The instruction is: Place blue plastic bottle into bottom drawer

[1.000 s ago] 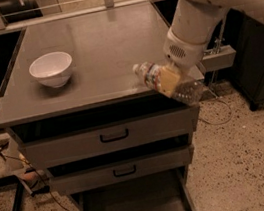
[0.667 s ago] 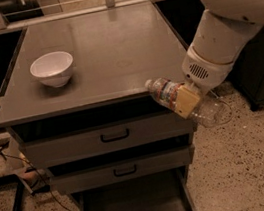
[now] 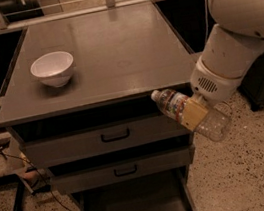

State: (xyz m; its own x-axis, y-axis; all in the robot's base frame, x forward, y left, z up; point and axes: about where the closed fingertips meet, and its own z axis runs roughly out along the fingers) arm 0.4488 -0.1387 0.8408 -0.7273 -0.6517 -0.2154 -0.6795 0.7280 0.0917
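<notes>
The blue plastic bottle is a clear ribbed bottle with a white cap and a red-green-white label. It lies nearly level in the air, cap to the left, in front of the cabinet's top right corner. My gripper is shut on the bottle's middle with a tan pad across it. The bottom drawer stands pulled out below the two upper drawers. Its dark floor and grey side walls show. The bottle is above and to the right of it.
A white bowl sits on the cabinet top at the left. Two upper drawers with black handles are closed. Cables and a black leg lie on the speckled floor at the left. A dark cabinet stands at the right.
My arm has carried the bottle off the cabinet top's right edge, down and to the right, so it now hangs in front of the top drawer's right end.
</notes>
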